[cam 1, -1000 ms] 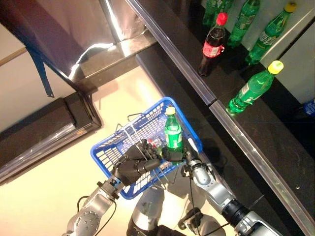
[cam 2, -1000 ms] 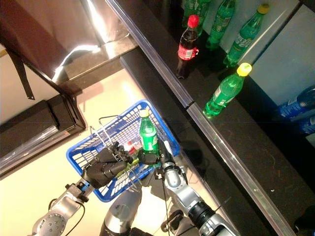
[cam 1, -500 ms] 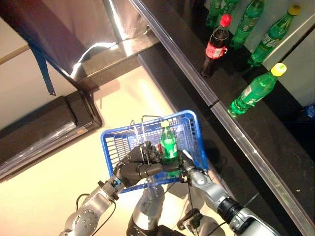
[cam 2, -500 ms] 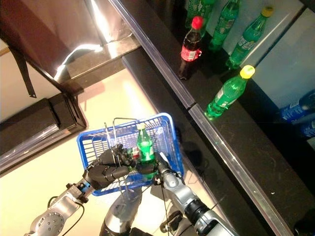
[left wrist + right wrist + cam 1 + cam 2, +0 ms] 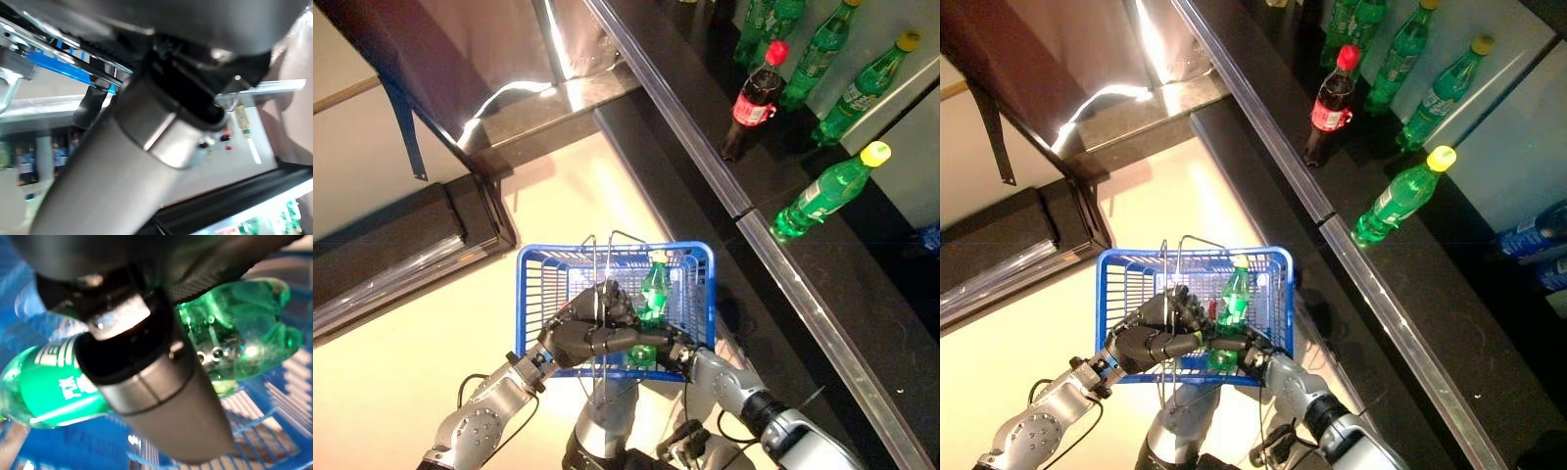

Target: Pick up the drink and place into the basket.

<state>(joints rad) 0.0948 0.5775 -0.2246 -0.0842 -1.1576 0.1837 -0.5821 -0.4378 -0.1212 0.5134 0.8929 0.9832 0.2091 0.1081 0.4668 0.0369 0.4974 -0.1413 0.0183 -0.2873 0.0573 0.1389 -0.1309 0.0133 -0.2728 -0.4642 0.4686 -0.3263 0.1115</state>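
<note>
The blue basket [image 5: 558,253] hangs in front of me, held up by its thin wire handles. My left hand [image 5: 582,333] is shut on those handles at the near side of the basket. A green drink bottle [image 5: 653,289] with a yellow cap stands tilted inside the basket, near its right wall. My right hand [image 5: 674,345] is shut on the bottle's lower part, reaching in over the basket's near rim. In the right wrist view a dark finger [image 5: 146,382] curls across the green bottle [image 5: 234,333], with blue mesh behind it.
A black shelf with a metal front rail [image 5: 705,166] runs diagonally along the right. On it stand a cola bottle with a red cap [image 5: 753,98] and green bottles [image 5: 822,191]. A dark low cabinet [image 5: 401,245] lies at the left on the pale floor.
The basket has swung round and come squarely in front. My right hand has lowered the green bottle deeper into it, and the bottle now tilts. The camera has shifted a little.
</note>
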